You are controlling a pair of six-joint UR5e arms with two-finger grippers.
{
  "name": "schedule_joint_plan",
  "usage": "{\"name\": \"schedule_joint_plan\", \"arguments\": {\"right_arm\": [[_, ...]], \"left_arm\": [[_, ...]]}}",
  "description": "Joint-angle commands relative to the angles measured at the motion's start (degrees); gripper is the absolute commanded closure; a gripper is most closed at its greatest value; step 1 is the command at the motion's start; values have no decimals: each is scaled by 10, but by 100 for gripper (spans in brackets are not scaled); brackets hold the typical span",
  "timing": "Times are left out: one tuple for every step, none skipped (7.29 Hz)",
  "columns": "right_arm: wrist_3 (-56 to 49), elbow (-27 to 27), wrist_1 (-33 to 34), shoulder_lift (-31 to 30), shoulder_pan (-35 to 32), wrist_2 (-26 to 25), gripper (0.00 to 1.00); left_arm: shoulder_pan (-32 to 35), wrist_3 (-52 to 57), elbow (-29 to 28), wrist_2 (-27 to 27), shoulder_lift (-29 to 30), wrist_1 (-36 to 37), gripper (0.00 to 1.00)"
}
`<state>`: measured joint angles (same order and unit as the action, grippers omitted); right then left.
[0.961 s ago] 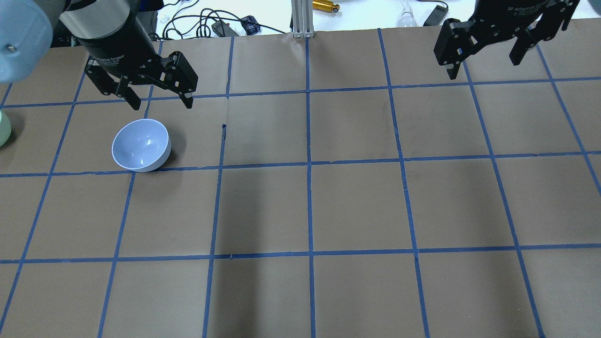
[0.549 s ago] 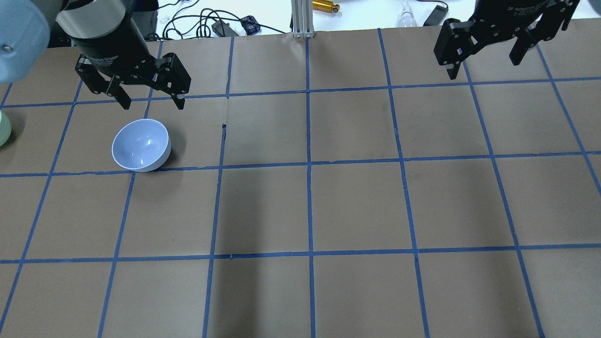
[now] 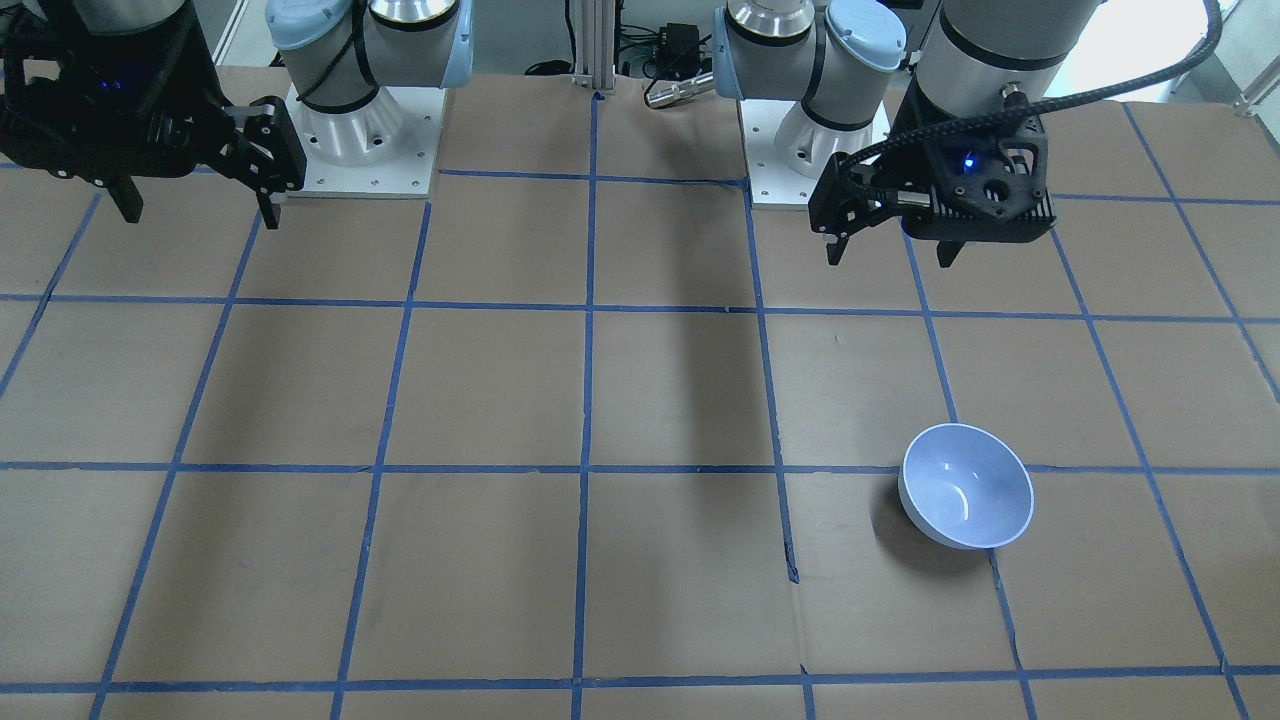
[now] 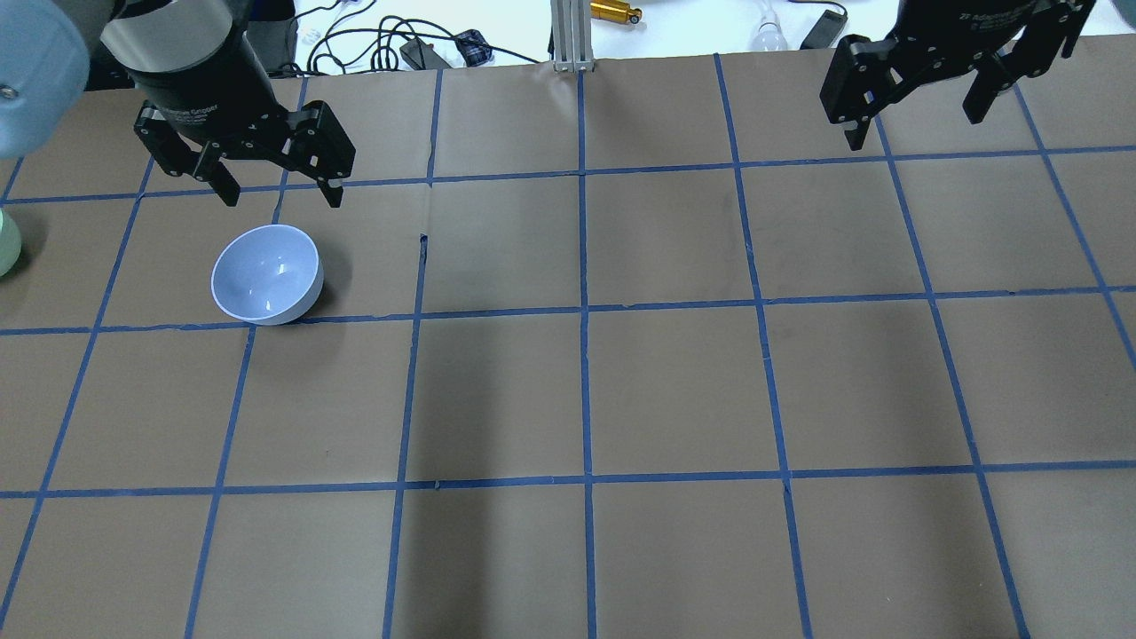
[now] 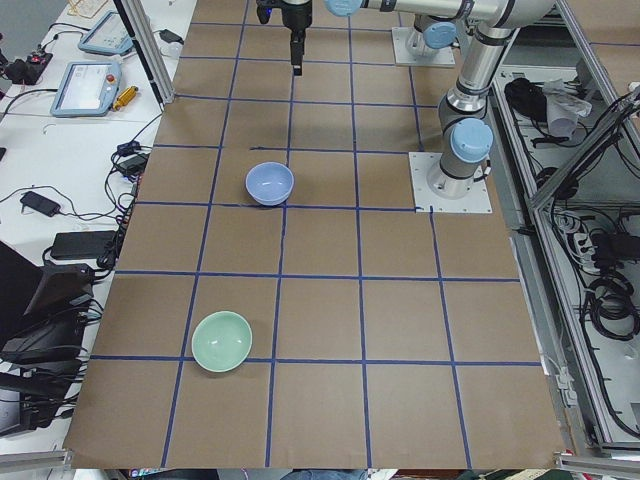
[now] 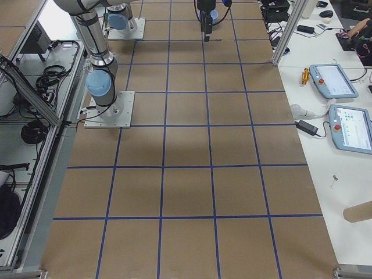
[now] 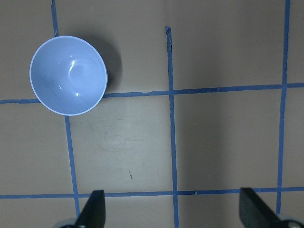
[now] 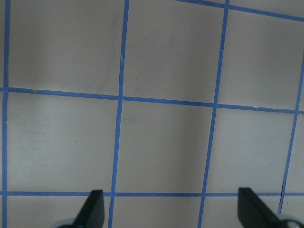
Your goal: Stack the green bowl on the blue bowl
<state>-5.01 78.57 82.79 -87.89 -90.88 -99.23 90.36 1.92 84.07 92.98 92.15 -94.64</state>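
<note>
The blue bowl stands upright and empty on the brown paper left of centre; it also shows in the front view, the left side view and the left wrist view. The green bowl stands apart from it near the table's left end; the overhead view shows only a sliver of it at the left edge. My left gripper is open and empty, high above the table just behind the blue bowl. My right gripper is open and empty at the far right.
The table is brown paper with a blue tape grid. An aluminium post, cables and small tools lie beyond its far edge. Both arm bases stand at the robot's side. Tablets lie on a side bench.
My left gripper has moved a little to the left, staying open above the table. The bowls and the right arm have not moved.
</note>
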Motion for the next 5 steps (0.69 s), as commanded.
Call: {"name": "schedule_joint_plan", "arguments": {"right_arm": [[0,0,0,0,0,0,0],[0,0,0,0,0,0,0],[0,0,0,0,0,0,0],[0,0,0,0,0,0,0],[0,0,0,0,0,0,0]], "left_arm": [[-6,65,0,6,-2,-1,0],[-31,116,1,33,-9,-2,0],[-85,172,6,32,-8,-3,0],[-143,258,25,26,-8,-1,0],[-195,320,39,25,-1,8,0]]}}
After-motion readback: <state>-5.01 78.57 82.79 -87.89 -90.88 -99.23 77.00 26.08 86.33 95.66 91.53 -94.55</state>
